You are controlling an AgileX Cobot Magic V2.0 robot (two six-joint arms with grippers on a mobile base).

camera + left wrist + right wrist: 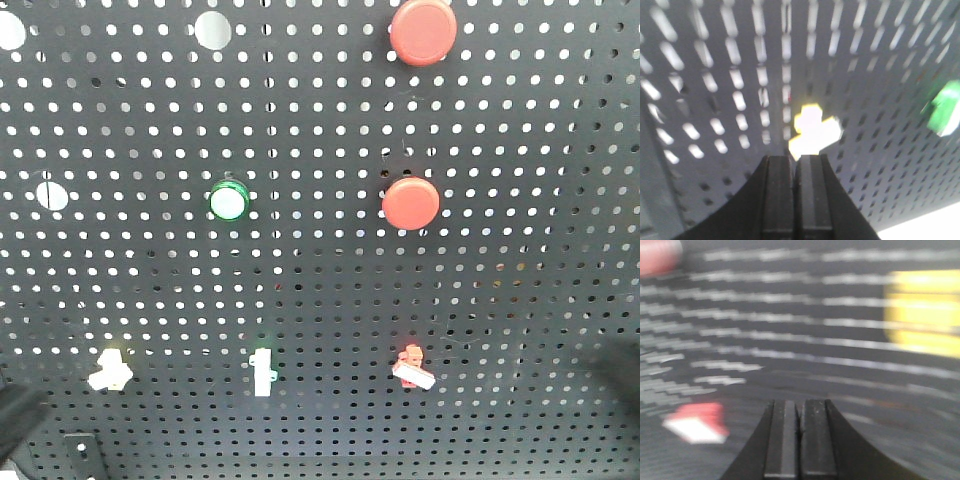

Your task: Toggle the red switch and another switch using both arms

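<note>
Approach step: my left gripper (795, 159), clenched, has the pale yellow switch (815, 132) just beyond at 1 o'clock. My right gripper (800, 402), also clenched, has the red switch (695, 422) at 9 o'clock (blurred, seemingly untouched). It needs shifting left before I flick both.

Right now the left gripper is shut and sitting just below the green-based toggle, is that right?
No. The shut left gripper sits just below the pale yellow-based toggle; the green-based toggle is off to the right, as the left wrist view shows.
</note>
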